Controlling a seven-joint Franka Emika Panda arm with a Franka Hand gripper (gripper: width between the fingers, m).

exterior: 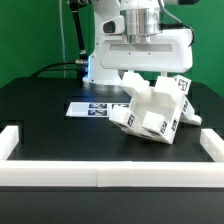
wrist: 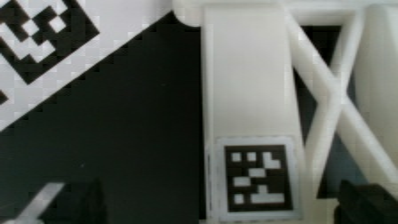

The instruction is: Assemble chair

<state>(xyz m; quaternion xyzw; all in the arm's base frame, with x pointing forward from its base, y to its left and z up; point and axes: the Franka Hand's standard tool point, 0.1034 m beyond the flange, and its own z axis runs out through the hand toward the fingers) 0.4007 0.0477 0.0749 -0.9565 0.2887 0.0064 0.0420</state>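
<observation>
Exterior view: tilted white chair (exterior: 152,110) just beneath the claw (exterior: 143,80), its jaws wide apart.

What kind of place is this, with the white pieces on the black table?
Most likely a robot lab workbench: a white robot arm hangs over a black table edged by a white rail, and the chair parts carry black-and-white square tags.

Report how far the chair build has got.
Done: several chunky white pieces look joined into one chair body, which lies tilted on the black table. In hand: nothing; the gripper hangs open just above it. Left: the chair is not standing upright, and these views do not show whether any piece is missing or loosely seated.
</observation>
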